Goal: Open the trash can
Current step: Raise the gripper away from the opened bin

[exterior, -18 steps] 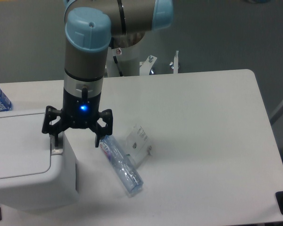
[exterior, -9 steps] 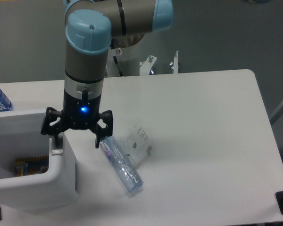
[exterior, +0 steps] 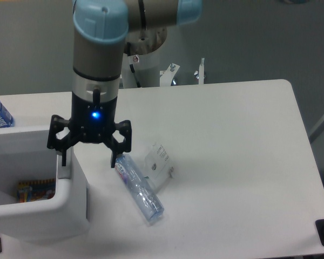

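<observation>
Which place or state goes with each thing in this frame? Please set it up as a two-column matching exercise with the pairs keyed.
Things:
1. trash can
2. gripper
3. clear plastic bottle
4. colourful wrapper

Places or states:
A. lying on its side on the table
B. inside the bin
C. lid open, interior showing
D. fingers spread, above the bin's right edge

Pairs: 1-C, 2-D, 3-A, 4-B

White table (exterior: 232, 135), grey wall (exterior: 248, 38)
</observation>
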